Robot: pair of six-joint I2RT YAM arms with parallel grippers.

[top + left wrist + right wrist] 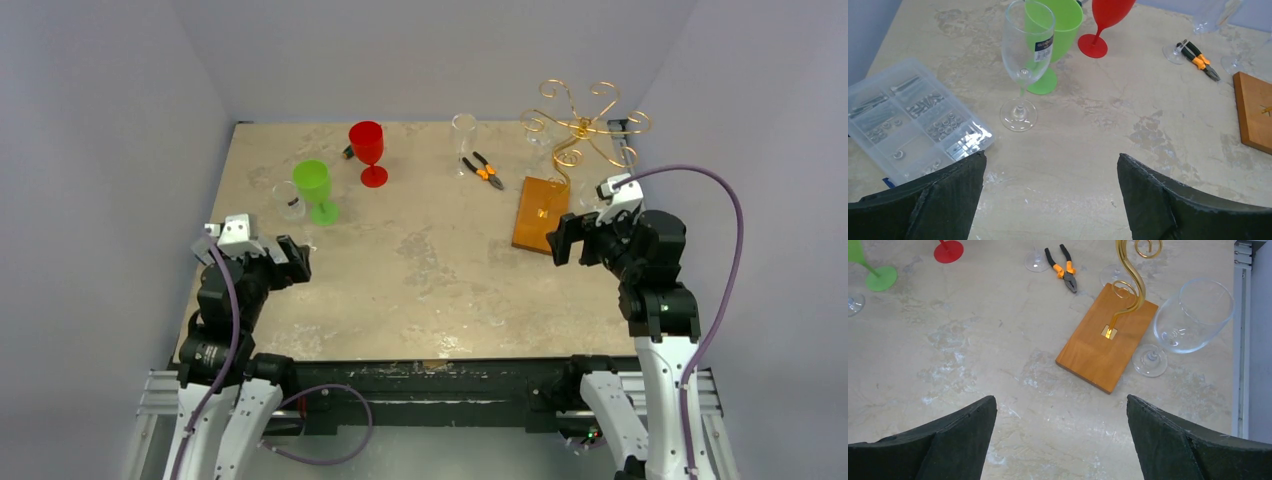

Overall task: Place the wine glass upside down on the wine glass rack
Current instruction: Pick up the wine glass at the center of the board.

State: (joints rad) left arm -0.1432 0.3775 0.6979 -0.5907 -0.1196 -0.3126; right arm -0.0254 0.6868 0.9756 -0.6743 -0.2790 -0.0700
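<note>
The wine glass rack [580,125] stands at the back right: gold wire spirals on one stem, on an orange-brown wooden base [1098,347]. A clear round-bowled wine glass [1193,315] stands upright just right of that base. A clear narrow glass [1025,50] stands upright at the left, in front of a green goblet [314,188]. A red goblet [368,150] stands further back. My left gripper [1052,157] is open and empty, short of the narrow glass. My right gripper [1061,399] is open and empty, just before the base's near edge.
Orange-handled pliers [483,168] lie near the back middle beside another clear glass [464,130]. A clear plastic parts box [908,115] sits at the left, close to my left gripper. Grey walls enclose the table on three sides; a metal rail [1240,340] runs along the right edge.
</note>
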